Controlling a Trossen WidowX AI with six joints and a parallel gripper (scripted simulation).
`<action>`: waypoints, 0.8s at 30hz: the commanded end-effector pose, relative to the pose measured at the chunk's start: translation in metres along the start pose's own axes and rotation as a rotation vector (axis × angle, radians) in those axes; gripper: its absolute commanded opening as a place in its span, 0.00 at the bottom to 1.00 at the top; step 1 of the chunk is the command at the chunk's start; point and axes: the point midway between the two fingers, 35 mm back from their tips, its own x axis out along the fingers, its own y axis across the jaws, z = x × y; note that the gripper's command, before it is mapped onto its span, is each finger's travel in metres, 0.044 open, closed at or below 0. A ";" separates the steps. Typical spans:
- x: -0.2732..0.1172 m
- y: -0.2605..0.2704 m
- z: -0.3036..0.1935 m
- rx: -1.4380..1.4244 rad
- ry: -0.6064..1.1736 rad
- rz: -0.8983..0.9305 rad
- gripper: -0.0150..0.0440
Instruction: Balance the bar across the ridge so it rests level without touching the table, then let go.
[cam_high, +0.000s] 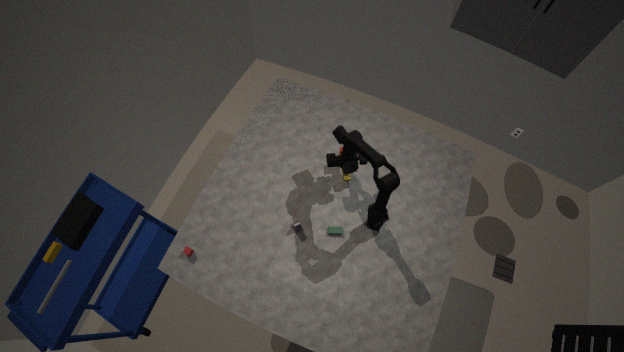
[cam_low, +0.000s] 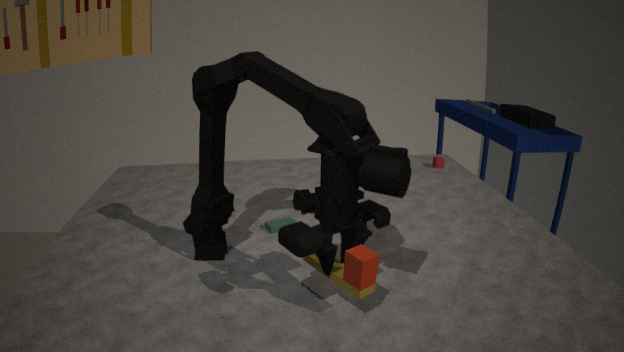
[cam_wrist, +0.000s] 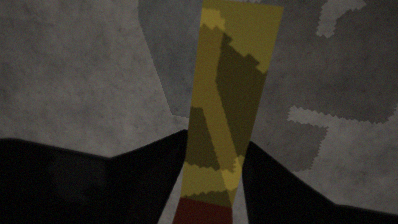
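"Jaws first?" asks the student.

"Closed on the yellow bar (cam_high: 346, 178) (cam_low: 339, 276) (cam_wrist: 235, 35), the gripper (cam_low: 336, 266) (cam_wrist: 216, 142) pinching it by its long sides. The bar lies low over the bench (cam_high: 240, 200) (cam_low: 150, 310) (cam_wrist: 60, 75), inward of the upper edge in the top view."

"How will it handle?"

"Stiff, probably light, but heavier at one end — the orange block (cam_high: 342, 150) (cam_low: 361, 267) (cam_wrist: 205, 212) stands there. Expect the balance point nearer the block than mid-length; hold close to it, squarely, lest the loaded end dip or the smooth-looking sides slip."

"And the ridge?"

"Possibly the small grey piece (cam_high: 298, 227), farther in from that upper edge; the top view is too dim to be certain."

"Room for moving?"

"Lift straight up, then travel inward, above the green block (cam_high: 335, 231) (cam_low: 281, 225). The red cube (cam_high: 188, 251) (cam_low: 438, 162) sits by the corner nearest the blue cart (cam_high: 117, 190) (cam_low: 517, 142) — well apart from that route. Both bar ends need clearance when lowering."
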 end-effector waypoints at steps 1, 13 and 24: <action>-0.012 -0.001 0.000 -0.005 0.004 -0.006 0.25; -0.043 0.001 0.004 -0.007 0.004 -0.007 0.25; -0.045 -0.026 0.011 -0.034 0.004 -0.009 0.25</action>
